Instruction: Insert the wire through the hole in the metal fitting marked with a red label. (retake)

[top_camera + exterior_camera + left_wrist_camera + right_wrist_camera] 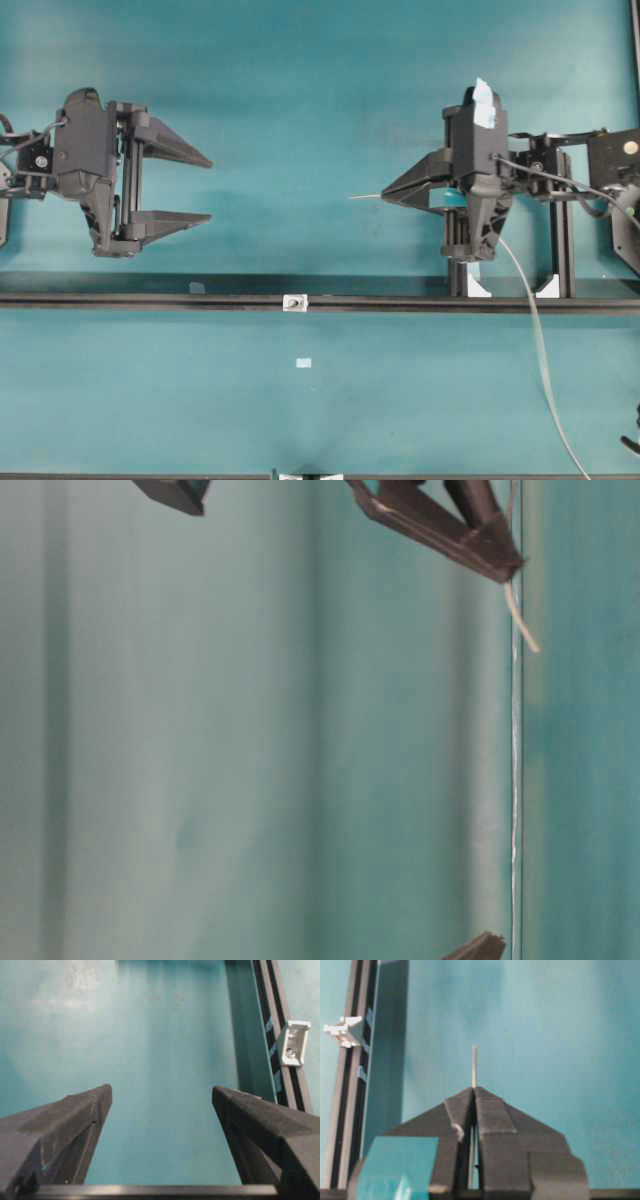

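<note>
The thin pale wire (365,196) pokes its short straight tip leftward out of my right gripper (386,195), which is shut on it. The rest of the wire trails off behind to the table's front right. In the right wrist view the wire (474,1065) stands straight out beyond the closed fingertips of the right gripper (474,1089). The metal fitting (294,302), a tiny silvery square with a dark hole, sits on the black rail (150,299), left of and nearer than the wire tip. My left gripper (208,188) hovers open and empty at far left. The fitting (293,1043) shows right of its jaws.
Two white brackets (478,285) stand on the rail below the right arm. A small pale flat rectangle (304,363) lies on the teal mat in front of the rail. Black cables (570,190) hang off the right arm. In the table-level view the wire (522,620) droops from dark fingertips.
</note>
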You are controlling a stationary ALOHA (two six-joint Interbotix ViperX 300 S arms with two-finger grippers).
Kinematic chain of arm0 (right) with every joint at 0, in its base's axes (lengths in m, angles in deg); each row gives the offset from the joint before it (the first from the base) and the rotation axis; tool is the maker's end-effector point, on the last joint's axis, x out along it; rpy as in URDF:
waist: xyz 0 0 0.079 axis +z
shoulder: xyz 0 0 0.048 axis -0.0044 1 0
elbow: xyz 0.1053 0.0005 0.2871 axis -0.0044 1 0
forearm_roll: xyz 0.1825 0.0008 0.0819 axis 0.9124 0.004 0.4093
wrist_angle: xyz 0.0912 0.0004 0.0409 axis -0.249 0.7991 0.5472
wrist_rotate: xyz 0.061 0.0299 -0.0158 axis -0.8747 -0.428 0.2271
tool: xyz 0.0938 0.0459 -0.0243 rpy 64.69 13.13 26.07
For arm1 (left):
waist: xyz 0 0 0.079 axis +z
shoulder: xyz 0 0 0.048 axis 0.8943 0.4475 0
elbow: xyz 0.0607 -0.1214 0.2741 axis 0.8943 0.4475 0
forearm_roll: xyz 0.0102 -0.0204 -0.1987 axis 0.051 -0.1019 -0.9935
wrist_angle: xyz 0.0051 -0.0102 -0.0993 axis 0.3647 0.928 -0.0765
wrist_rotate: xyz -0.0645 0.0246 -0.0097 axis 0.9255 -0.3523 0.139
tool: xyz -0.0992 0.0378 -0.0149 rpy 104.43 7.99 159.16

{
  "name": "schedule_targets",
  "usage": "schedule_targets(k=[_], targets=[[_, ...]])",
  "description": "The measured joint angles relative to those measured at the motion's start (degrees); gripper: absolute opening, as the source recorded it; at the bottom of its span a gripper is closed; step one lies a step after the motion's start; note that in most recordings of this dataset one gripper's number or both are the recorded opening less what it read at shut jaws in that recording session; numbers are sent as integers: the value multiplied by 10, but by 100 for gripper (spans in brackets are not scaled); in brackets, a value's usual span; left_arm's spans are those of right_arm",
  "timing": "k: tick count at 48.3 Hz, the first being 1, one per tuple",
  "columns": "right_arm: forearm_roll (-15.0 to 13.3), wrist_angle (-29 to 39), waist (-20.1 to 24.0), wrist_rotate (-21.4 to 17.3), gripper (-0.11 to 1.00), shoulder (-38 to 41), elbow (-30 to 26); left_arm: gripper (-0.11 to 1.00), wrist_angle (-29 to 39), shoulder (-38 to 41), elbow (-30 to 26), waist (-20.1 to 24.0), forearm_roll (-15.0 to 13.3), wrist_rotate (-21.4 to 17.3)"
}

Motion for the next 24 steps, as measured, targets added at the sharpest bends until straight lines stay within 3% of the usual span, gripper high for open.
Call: schedule_targets(k=[13, 24], targets=[[2, -20, 1, -2, 3, -9, 25, 61, -11, 3, 1, -9, 0, 0], [5, -91, 11, -3, 3, -9, 53, 61, -87, 28, 18, -37, -5, 0]])
